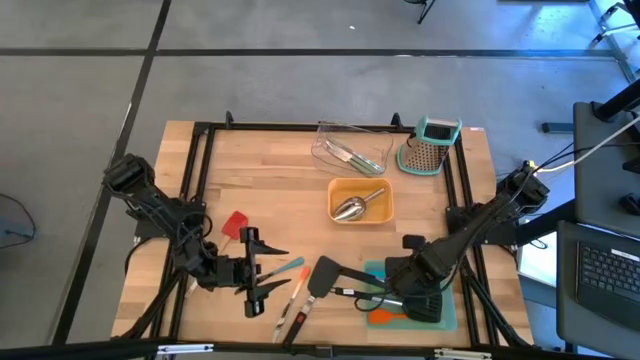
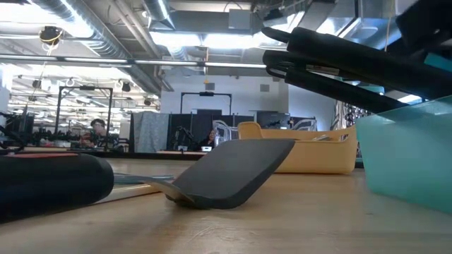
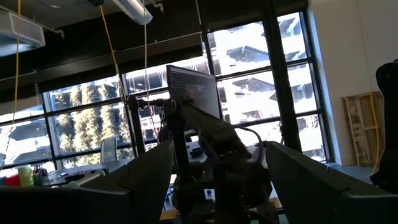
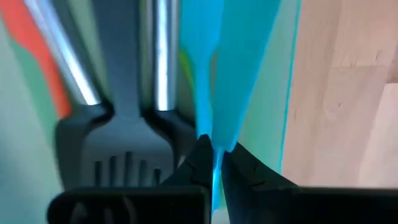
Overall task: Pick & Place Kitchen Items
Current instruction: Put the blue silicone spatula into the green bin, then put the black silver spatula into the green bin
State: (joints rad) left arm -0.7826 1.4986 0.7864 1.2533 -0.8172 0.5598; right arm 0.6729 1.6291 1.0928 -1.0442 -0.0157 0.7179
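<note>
The light wooden bench [image 1: 270, 190] stands on a grey floor [image 1: 90, 100], where the closed right end effector [image 4: 213, 163] pinches a thin blue tool [image 4: 214, 74] over the near-right teal tray [image 1: 445, 312], the left end effector [image 1: 258, 272] open.

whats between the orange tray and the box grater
Nothing: in the high view only bare wood separates the orange tray holding the steel scoop from the box grater.

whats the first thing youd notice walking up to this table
The right gripper, down in the teal tray at the table's front right, fingers shut on a thin teal utensil handle among other utensils there. Next, the orange tray mid-table holding a steel scoop, and the open left gripper at front left beside loose utensils.
</note>
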